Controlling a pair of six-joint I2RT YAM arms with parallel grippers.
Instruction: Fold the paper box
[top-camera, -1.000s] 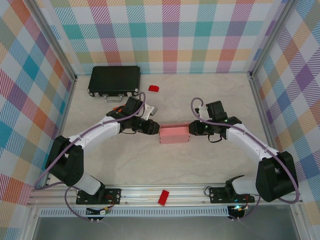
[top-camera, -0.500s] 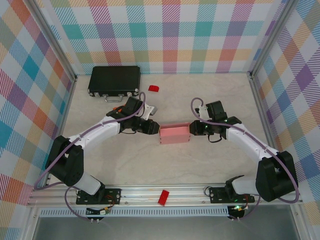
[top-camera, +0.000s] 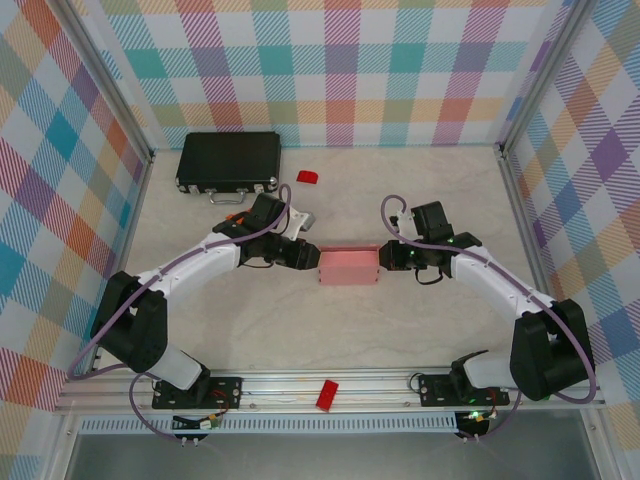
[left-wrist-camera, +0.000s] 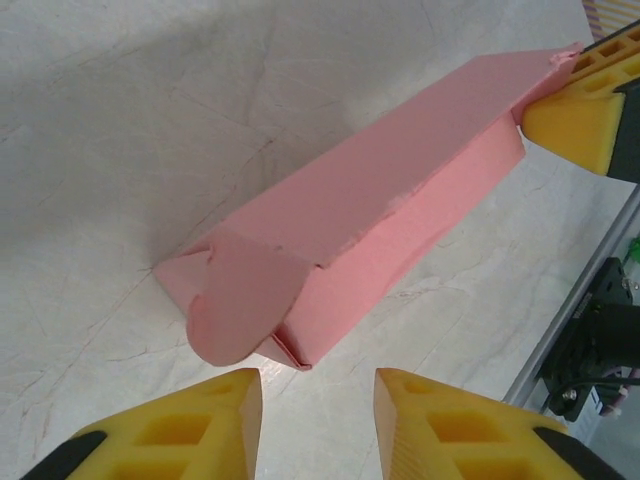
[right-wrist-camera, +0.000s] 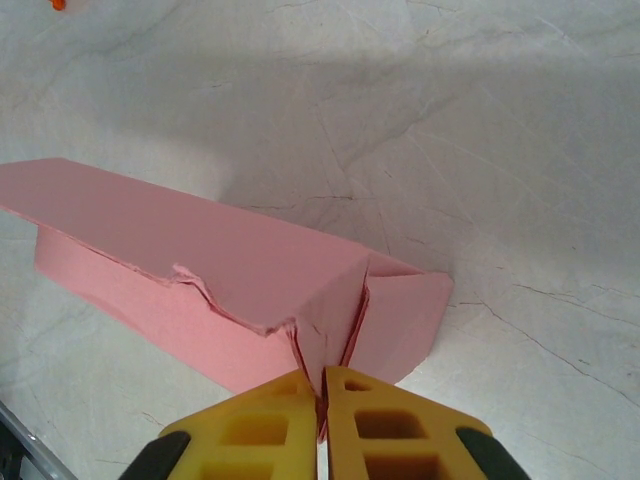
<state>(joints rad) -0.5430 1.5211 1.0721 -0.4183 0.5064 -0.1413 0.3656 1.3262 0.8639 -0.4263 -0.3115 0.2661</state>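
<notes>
Paper box (top-camera: 347, 267) formed along its length, ends not yet closed
It lies in the middle of the table (top-camera: 250, 330). At its left end a rounded flap (left-wrist-camera: 240, 300) hangs loose in front of the left gripper (left-wrist-camera: 318, 385), whose jaws are spread. The right gripper (right-wrist-camera: 322, 385) is pressed together, pinching the untucked right-end flap.

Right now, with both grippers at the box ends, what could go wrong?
The right gripper pinches thin card at the end of the paper box; pulling could tear it, since the long edge looks ragged. The rounded flap facing the open left gripper sits untucked; pushing might crush it.
</notes>
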